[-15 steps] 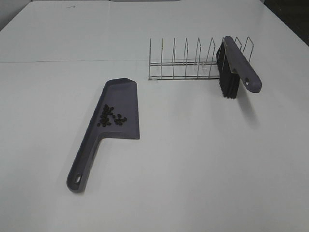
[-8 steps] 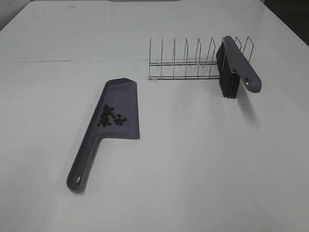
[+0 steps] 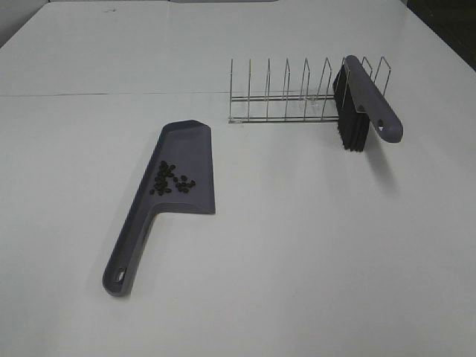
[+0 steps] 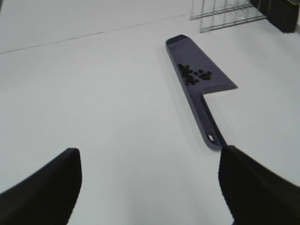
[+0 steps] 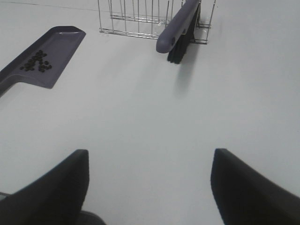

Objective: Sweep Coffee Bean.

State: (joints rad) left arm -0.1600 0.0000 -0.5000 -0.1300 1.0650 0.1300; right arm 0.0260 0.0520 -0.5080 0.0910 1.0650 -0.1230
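Left gripper (image 4: 150, 180): jaws spread wide, nothing between them, hovering over bare white table (image 3: 312, 245) near the dustpan's handle end. Right gripper (image 5: 147, 185): jaws apart, holding nothing, also above bare table.

Grey dustpan (image 3: 167, 193) lies flat on the table, left of centre in the high view, handle toward the camera, tray pointing away. Coffee bean (image 3: 169, 178) cluster sits on the tray, gathered near the handle-side edge; none seen on the table.

Farther back, right of centre: wire rack (image 3: 290, 95) standing upright. Brush (image 3: 366, 100) rests in its right end, dark bristles down, grey handle slanting toward the camera.
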